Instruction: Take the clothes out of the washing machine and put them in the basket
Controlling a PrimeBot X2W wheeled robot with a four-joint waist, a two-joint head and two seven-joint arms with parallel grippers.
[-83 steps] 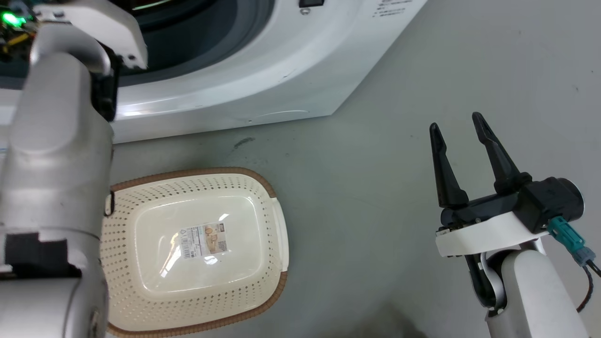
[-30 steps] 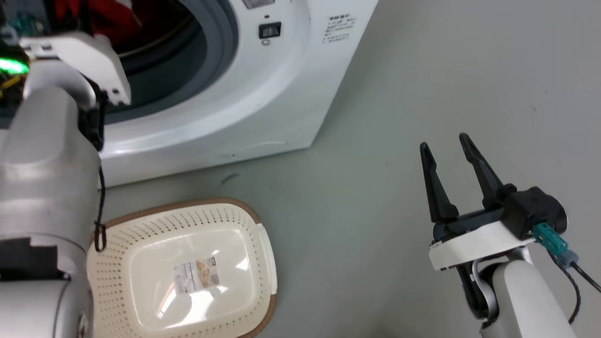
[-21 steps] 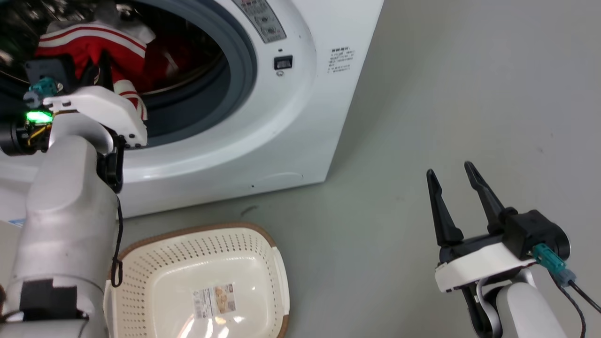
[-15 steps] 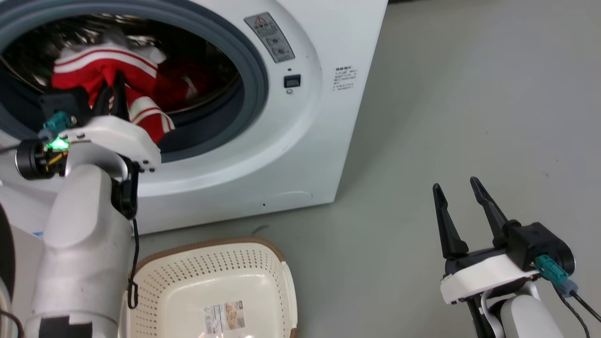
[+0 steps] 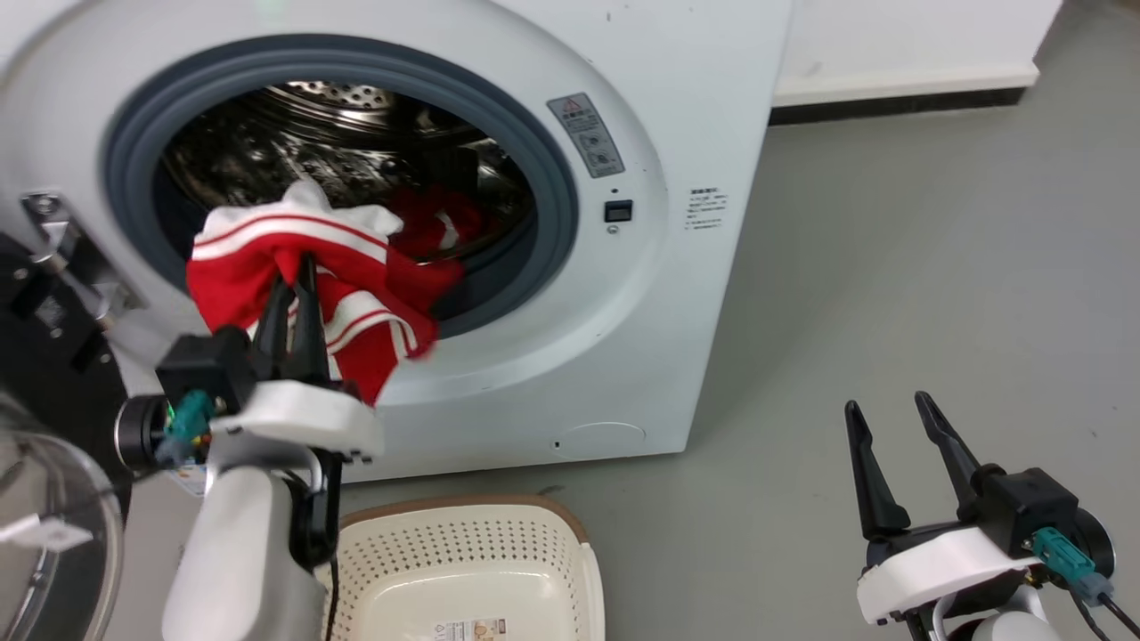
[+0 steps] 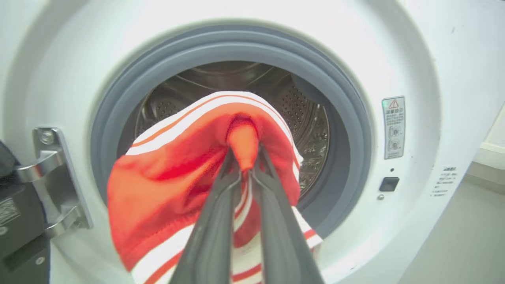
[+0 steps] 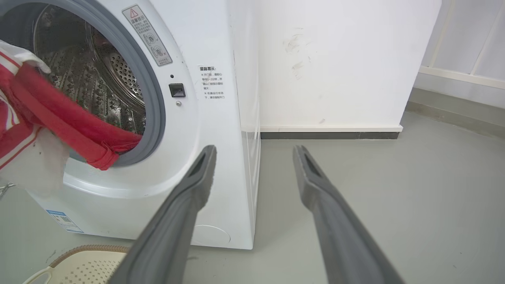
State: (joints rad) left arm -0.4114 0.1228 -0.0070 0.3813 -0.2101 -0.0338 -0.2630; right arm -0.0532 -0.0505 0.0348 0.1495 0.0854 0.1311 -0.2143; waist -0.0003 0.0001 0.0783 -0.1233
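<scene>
The white washing machine (image 5: pixel 623 356) stands with its porthole open. My left gripper (image 5: pixel 298 276) is shut on a red garment with white stripes (image 5: pixel 267 254), held in front of the porthole's lower left; one end trails over the grey seal. In the left wrist view the fingers (image 6: pixel 221 205) pinch a fold of this garment (image 6: pixel 169 185). More red clothes (image 5: pixel 436 223) lie inside the steel drum. The cream basket (image 5: pixel 472 561) sits on the floor below the held garment. My right gripper (image 5: pixel 888 403) hangs open and holds nothing at the lower right, also open (image 7: pixel 254 152) in its wrist view.
The glass door (image 5: pixel 44 534) is swung open at the lower left, by its metal hinge (image 6: pixel 51 177). A white wall with a dark baseboard (image 7: pixel 331 135) runs behind the machine. Grey floor (image 5: pixel 891 267) stretches to the right.
The head camera has tilted up, bringing the porthole into view. My left gripper has drawn the red striped garment from inside the drum out past the seal. The right gripper stays open.
</scene>
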